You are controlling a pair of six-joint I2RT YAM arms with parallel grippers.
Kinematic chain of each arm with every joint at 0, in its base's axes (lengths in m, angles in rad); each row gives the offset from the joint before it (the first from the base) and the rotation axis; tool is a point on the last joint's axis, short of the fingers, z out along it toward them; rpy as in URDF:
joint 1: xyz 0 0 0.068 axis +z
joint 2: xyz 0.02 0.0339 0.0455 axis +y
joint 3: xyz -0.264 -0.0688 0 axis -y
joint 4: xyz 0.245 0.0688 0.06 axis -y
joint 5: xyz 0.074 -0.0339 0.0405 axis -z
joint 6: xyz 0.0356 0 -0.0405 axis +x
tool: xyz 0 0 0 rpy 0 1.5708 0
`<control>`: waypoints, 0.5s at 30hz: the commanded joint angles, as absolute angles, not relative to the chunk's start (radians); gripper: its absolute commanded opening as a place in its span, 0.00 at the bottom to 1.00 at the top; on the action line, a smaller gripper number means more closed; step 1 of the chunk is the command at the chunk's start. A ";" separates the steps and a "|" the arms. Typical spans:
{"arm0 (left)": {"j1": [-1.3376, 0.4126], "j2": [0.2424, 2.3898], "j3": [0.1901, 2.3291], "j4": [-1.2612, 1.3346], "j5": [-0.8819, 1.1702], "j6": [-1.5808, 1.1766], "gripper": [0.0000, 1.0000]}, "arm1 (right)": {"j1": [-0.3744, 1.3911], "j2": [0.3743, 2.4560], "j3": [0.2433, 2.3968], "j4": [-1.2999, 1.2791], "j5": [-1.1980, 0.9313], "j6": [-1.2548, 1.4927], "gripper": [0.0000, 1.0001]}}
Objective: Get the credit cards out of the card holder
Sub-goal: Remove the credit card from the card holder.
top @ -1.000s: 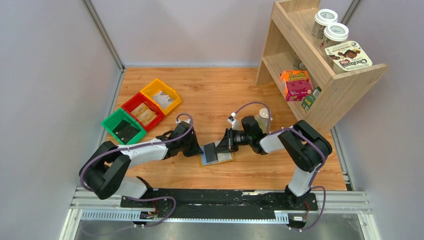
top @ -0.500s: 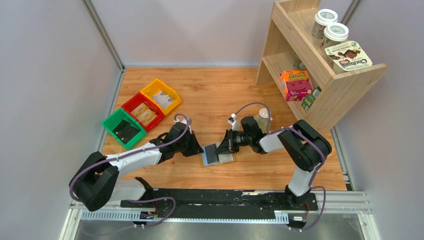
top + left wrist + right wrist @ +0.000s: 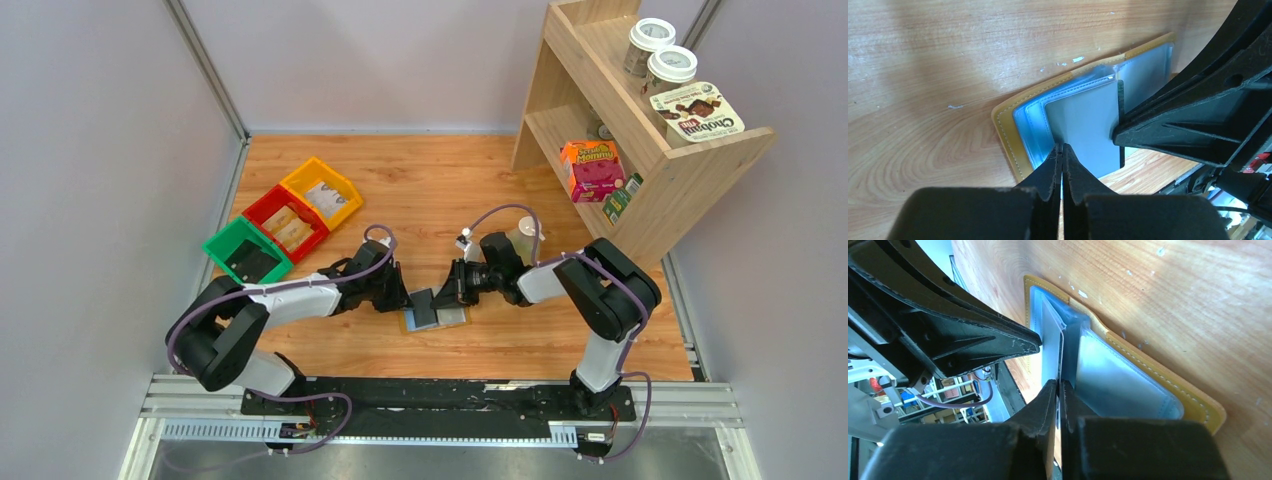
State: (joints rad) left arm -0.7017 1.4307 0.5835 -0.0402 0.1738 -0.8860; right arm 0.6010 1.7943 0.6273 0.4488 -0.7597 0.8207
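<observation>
Near the front edge of the wooden worktop [image 3: 440, 180], between the two arms, the card holder [image 3: 452, 317] lies open and flat. Its mustard-yellow cover is stitched along a rounded border and lined with clear, glossy, blue-tinted sleeves [image 3: 1118, 375]. A pale grey credit card [image 3: 1087, 122], thin, matt and square-cornered, stands tilted up out of the sleeves at the fold.

The left gripper [image 3: 1062, 149] sits low on the left, its fingers pressed together on the card's edge nearest that arm. The right gripper [image 3: 1058, 384] faces it from the right. Its fingers are also closed, pinching the thin edge of the raised leaf; I cannot tell whether they hold the card itself or only its sleeve. The two black, wedge-shaped tips sit just beside each other over the holder's left half.

Bare wood grain lies open around the holder on its far and right sides. Well apart, at the far left, a green bin [image 3: 247, 257], a red bin [image 3: 285, 222] and a yellow bin [image 3: 322, 190] stand in a diagonal row, side against side. A pale wooden shelf unit [image 3: 690, 160] stands at the far right.
</observation>
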 commanded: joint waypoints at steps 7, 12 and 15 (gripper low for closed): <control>-0.709 1.476 0.598 -0.112 0.144 -0.894 0.00 | 0.603 1.772 0.620 0.475 -0.735 0.844 0.15; -0.709 1.470 0.592 -0.132 0.129 -0.894 0.00 | 0.592 1.750 0.600 0.509 -0.735 0.861 0.13; -0.709 1.471 0.589 -0.130 0.130 -0.896 0.00 | 0.591 1.747 0.594 0.526 -0.738 0.865 0.10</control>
State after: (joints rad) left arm -0.7021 1.4513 0.5976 -0.0494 0.1719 -0.9005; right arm 0.5964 1.7798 0.6064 0.4648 -0.7399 0.8417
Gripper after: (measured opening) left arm 0.007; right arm 0.116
